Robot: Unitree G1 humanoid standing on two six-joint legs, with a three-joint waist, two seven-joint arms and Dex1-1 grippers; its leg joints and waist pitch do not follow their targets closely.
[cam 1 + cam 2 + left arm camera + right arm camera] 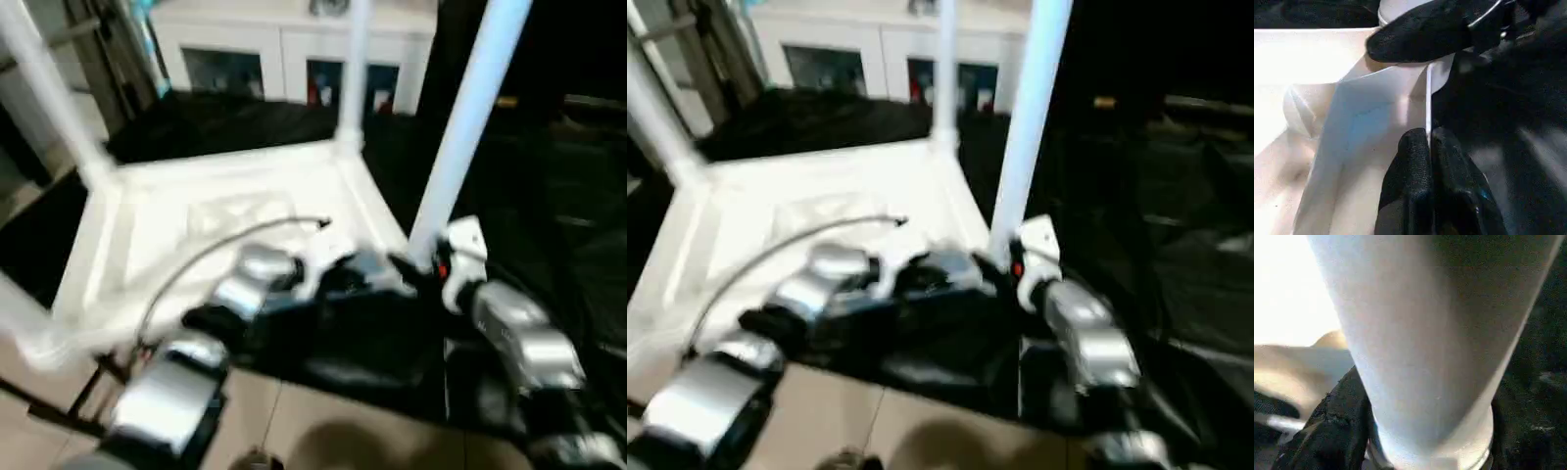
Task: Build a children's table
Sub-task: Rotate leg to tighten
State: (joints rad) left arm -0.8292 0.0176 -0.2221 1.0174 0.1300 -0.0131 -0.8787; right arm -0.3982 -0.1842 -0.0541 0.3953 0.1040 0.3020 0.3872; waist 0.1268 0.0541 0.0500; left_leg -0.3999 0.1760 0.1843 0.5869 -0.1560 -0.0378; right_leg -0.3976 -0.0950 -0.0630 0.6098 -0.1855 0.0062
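Holding the near-right leg (468, 127) at its socket, my right gripper (1425, 450) wraps the tube; left gripper (1429, 147) pinches the upturned table top's (225, 220) thin rim. I judge uneven pushing could tilt the leg, jamming it.

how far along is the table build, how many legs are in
The upside-down table top has legs standing at the far left, far right and near right corners. In hand: the right gripper is around the near-right leg's base, while the left gripper pinches the top's rim. The fourth corner is unclear.
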